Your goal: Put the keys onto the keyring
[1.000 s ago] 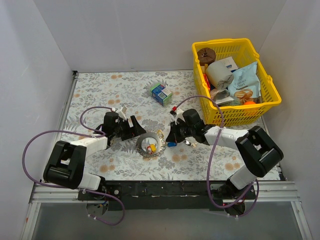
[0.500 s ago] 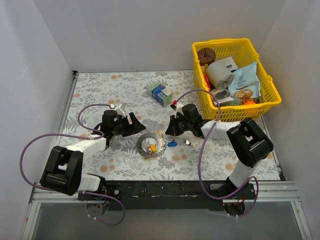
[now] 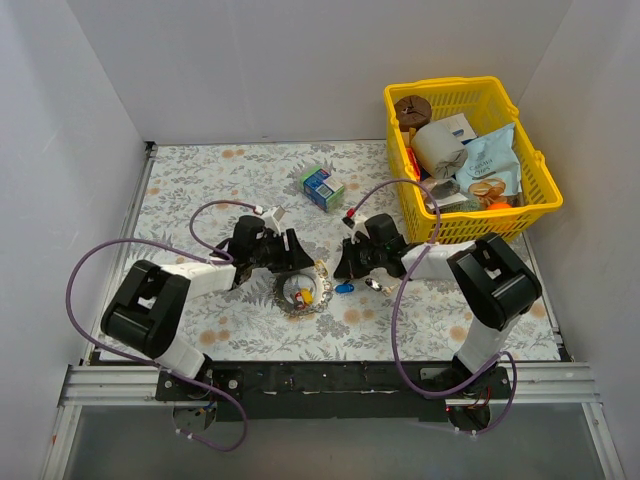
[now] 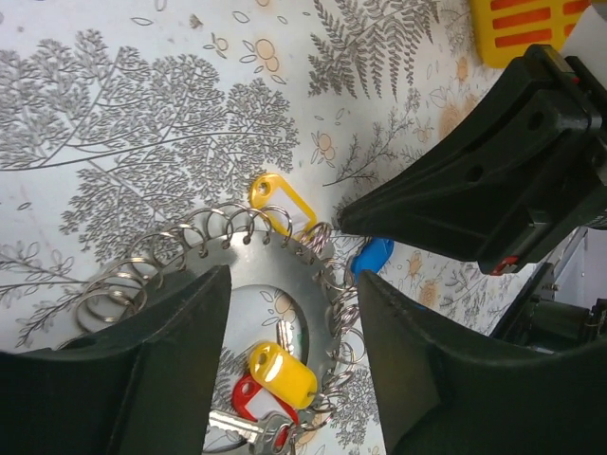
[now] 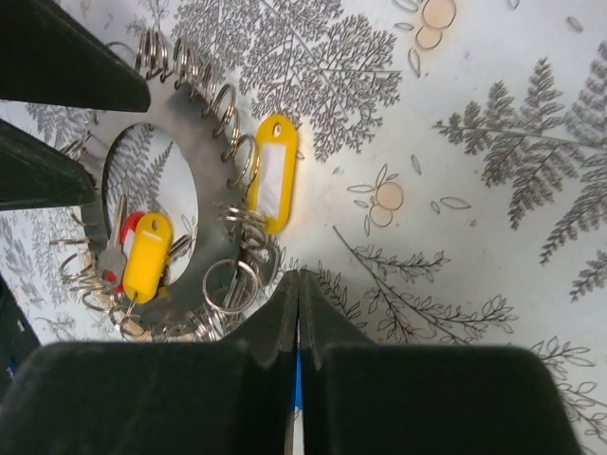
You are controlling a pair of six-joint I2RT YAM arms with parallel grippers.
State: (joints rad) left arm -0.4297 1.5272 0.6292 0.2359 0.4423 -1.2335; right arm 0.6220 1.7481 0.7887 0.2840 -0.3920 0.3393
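Two-fingered left gripper (image 3: 296,262) nearer keyring (image 3: 285,292)

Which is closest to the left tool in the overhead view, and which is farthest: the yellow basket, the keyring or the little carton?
Measured from the left tool:
1. The keyring, right at its tips, on the near side.
2. The carton, farther back, near the middle of the table.
3. The basket, far off at the back right.

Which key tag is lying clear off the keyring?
The blue tag: it lies outside the keyring, by the right gripper. The red tag and a yellow tag sit in its hole; the flat yellow tag touches its rim.
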